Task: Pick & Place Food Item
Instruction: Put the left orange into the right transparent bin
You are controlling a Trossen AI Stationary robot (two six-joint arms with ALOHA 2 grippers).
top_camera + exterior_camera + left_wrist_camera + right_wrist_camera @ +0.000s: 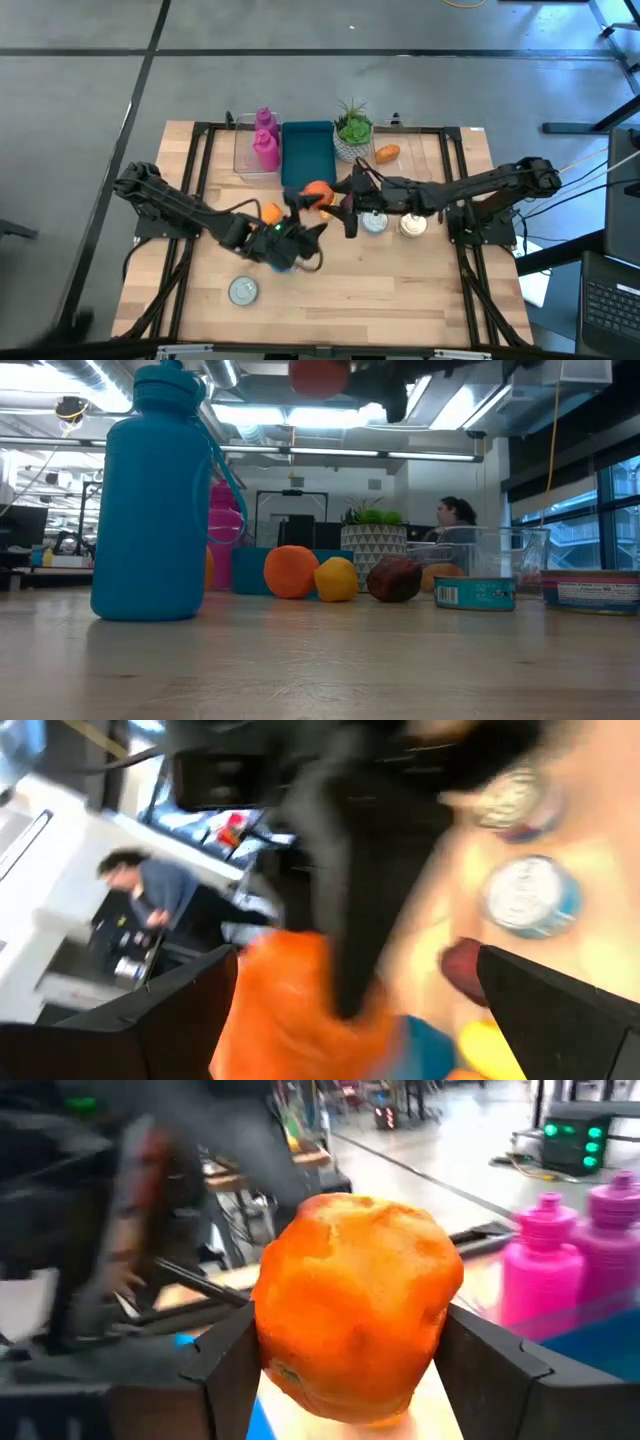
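The right pincer (350, 1370) grips an orange (352, 1320) between its fingers.

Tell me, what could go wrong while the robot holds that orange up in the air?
The right claw pinches the orange only at its sides, so it might slip and fall. Below it sit another orange, a lemon and tins, which it could knock about. The left claw is open and very close, so the two arms might bump.
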